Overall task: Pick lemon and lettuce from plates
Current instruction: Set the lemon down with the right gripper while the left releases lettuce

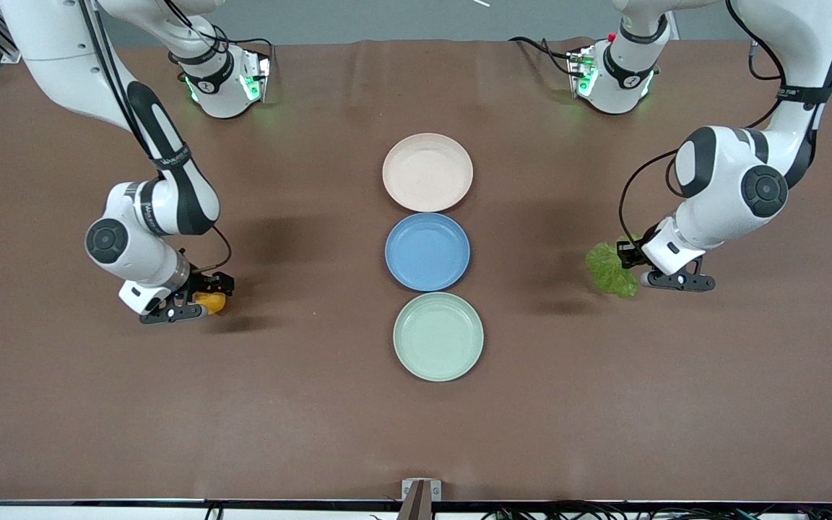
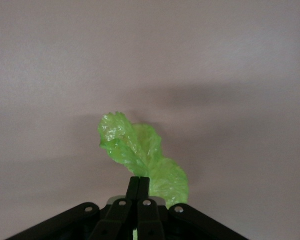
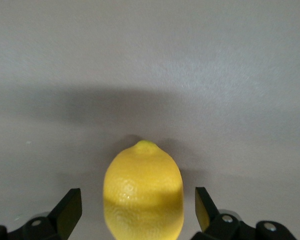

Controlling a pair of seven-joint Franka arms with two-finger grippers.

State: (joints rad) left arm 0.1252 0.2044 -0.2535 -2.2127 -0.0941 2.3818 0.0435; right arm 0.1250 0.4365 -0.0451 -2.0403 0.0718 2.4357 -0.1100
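All three plates bare, centre frame. Left gripper point(image 1: 629, 263) at right, fingers pinching the lettuce point(image 1: 611, 269) above the table. Right gripper point(image 1: 203, 303) at lower left, fingers spread around the lemon point(image 1: 211, 301), apparently on the table point(image 1: 315, 404).

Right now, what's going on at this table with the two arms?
Both items are already off the plates. The left gripper has its jaws shut on the lettuce, over the tablecloth toward the left arm's end. The right gripper is at the lemon toward the right arm's end, jaws open on either side of it with gaps showing, so the lemon seems set down or just released. The beige-pink plate, blue plate and mint green plate sit in a row mid-table with nothing on them.
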